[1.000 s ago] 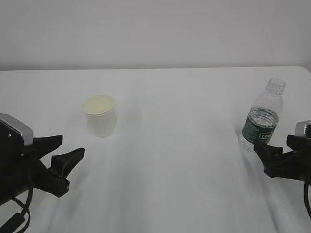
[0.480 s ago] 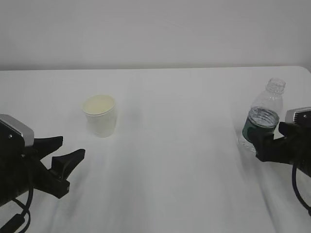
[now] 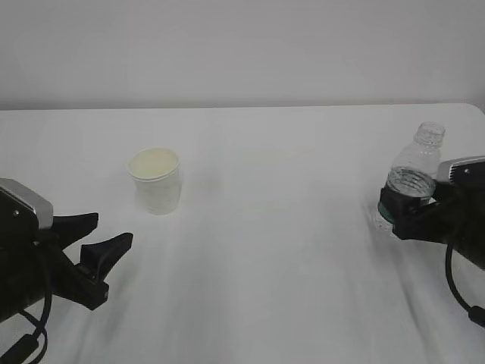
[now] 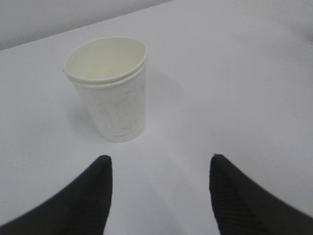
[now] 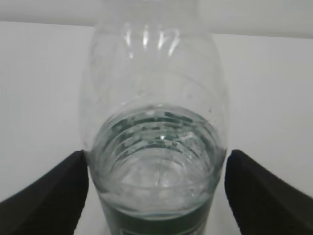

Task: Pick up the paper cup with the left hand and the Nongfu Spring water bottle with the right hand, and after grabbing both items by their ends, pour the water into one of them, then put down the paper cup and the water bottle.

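Note:
The paper cup (image 3: pixel 157 186) stands upright and apart from everything on the left half of the white table; in the left wrist view the paper cup (image 4: pixel 110 98) is ahead and to the left, cream inside. My left gripper (image 3: pixel 114 227) is open a short way in front of it; the left gripper (image 4: pixel 159 159) has only bare table between its fingers. The Nongfu Spring water bottle (image 3: pixel 415 171) stands upright at the right, capless. My right gripper (image 3: pixel 390 214) is open, its fingers either side of the green label. In the right wrist view the bottle (image 5: pixel 154 122) fills the right gripper's (image 5: pixel 156 155) gap, with water (image 5: pixel 156 147) in its lower part.
The white table (image 3: pixel 288 227) runs back to a plain light wall. Its far right corner lies just behind the bottle. A wide bare stretch separates cup and bottle. Black cables hang from both arms at the lower corners of the exterior view.
My right gripper has moved forward to the bottle, and its fingers now stand on both sides of the bottle's lower body. The left gripper, the cup and the bottle have not moved.

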Available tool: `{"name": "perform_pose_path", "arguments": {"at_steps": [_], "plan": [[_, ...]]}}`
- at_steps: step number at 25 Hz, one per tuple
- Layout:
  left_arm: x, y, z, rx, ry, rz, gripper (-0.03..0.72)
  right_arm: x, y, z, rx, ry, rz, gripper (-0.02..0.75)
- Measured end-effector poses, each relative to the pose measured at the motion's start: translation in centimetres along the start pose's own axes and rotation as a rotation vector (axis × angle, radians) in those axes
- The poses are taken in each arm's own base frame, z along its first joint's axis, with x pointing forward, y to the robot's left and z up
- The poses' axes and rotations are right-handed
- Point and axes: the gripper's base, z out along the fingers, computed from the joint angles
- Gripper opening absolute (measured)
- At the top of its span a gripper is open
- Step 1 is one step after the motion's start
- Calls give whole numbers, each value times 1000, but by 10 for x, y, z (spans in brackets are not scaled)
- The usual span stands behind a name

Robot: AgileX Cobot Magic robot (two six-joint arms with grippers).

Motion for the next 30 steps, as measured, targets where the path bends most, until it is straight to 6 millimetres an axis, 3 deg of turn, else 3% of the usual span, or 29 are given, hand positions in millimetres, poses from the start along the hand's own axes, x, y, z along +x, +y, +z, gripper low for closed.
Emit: {"name": "perform_pose_path", "arguments": {"at_steps": [11,21,30], "plan": [[4,0,1,1,17,-2,450,17,-4,27,-2,30,31,666],[6,0,2,2,25,-3,450,13,-5,32,-2,10,30,652],[6,0,2,2,25,-3,450,13,-4,32,-7,10,29,494]]}}
